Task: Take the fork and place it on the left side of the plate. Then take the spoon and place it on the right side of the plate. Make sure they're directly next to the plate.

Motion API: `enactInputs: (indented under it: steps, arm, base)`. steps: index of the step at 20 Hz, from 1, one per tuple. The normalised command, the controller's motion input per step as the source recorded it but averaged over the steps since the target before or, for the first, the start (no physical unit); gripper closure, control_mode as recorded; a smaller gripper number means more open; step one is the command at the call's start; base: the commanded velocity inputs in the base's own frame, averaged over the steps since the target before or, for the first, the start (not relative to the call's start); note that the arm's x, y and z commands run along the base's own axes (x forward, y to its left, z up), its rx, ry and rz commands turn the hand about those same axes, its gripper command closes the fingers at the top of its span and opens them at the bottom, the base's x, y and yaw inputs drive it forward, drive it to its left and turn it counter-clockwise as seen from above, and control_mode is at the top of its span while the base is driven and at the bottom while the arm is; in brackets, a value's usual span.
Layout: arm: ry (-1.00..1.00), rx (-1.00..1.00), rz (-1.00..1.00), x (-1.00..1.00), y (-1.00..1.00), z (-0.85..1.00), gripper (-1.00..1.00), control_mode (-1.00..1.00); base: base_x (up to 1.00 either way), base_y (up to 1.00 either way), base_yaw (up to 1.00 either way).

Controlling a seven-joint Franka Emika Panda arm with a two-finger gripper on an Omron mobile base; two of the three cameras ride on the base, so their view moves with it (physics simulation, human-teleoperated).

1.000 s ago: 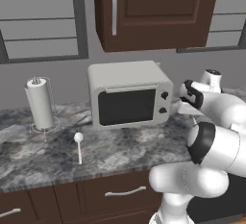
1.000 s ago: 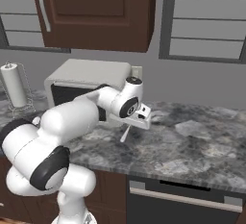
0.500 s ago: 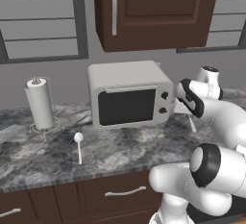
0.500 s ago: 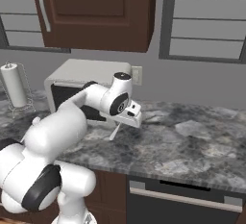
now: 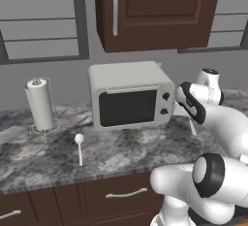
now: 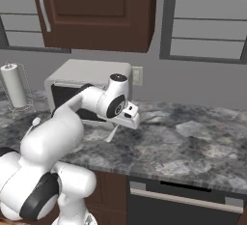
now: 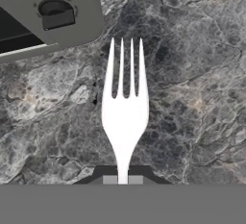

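The fork (image 7: 124, 112) is pinched by its handle in the gripper (image 7: 123, 179) and is held up above the grey marble counter (image 7: 192, 74), tines pointing away. Since a moment ago it has been swung back toward the microwave (image 5: 130, 95). The spoon (image 5: 79, 146) lies untouched near the paper towel roll (image 5: 40, 104). The fork must next be carried to the plate's left side.

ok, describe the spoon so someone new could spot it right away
Find the grey microwave on the marbled counter. Left of it stands a paper towel holder; the spoon lies flat on the counter between them, nearer the front edge. It is small and white with a ball-like head, unlike the pronged fork.
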Motion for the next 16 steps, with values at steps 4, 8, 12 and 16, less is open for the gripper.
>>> enactInputs:
  steps: [4, 8, 12, 16]
  arm:
    - [0.0, 0.0, 0.0, 0.0, 0.0, 0.0, 1.0, 1.0]
    - [0.0, 0.0, 0.0, 0.0, 0.0, 0.0, 1.0, 1.0]
    - [0.0, 0.0, 0.0, 0.0, 0.0, 0.0, 1.0, 1.0]
    - [0.0, 0.0, 0.0, 0.0, 0.0, 0.0, 1.0, 1.0]
  base:
    - [0.0, 0.0, 0.0]
    - [-0.06, 0.0, 0.0]
    - [-0.62, -0.07, -0.06]
    - [-0.26, -0.1, -0.52]
